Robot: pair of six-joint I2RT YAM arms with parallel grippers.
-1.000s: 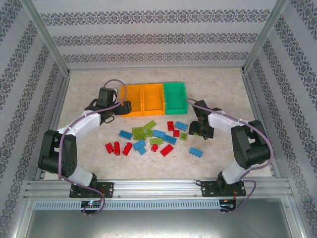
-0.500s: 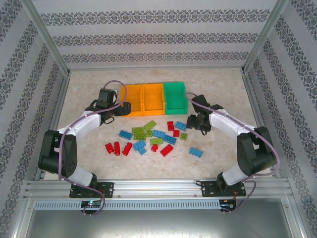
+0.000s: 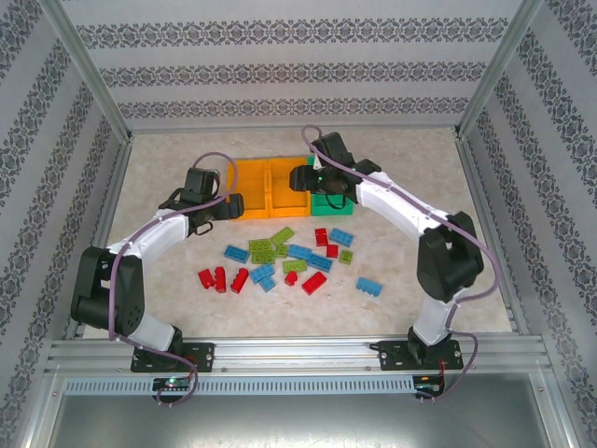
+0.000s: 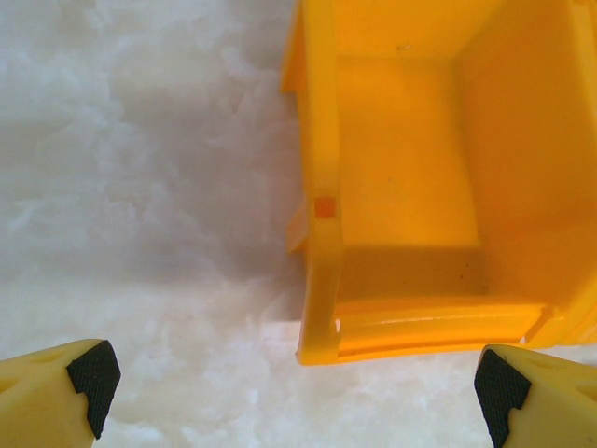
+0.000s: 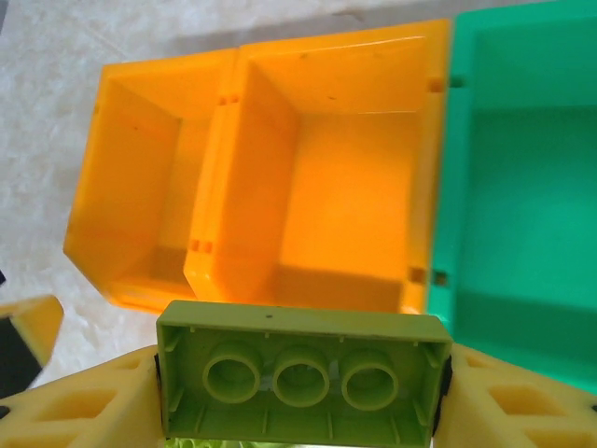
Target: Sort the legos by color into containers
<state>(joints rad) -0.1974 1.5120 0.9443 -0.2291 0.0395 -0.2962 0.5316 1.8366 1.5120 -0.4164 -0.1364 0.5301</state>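
My right gripper point(image 5: 303, 411) is shut on a lime green lego point(image 5: 303, 378), gripped at its two ends with its hollow underside facing the camera. It hangs over the bins point(image 3: 303, 177), near the front of the middle orange container point(image 5: 345, 187), with the green container point(image 5: 522, 187) to its right and the other orange container point(image 5: 140, 196) to its left. My left gripper point(image 4: 294, 383) stands open and holds nothing, just off the front corner of the left orange container point(image 4: 322, 280). Several red, lime green and light blue legos point(image 3: 280, 257) lie scattered on the table.
The three containers point(image 3: 270, 173) stand side by side at the table's middle back. A lone blue lego point(image 3: 370, 287) lies right of the pile and red ones point(image 3: 219, 278) at its left. Patterned walls and metal posts point(image 3: 93, 84) enclose the table.
My right arm has swung up and left from the table beside the pile to above the containers, carrying the lime green lego. The left arm has not moved.
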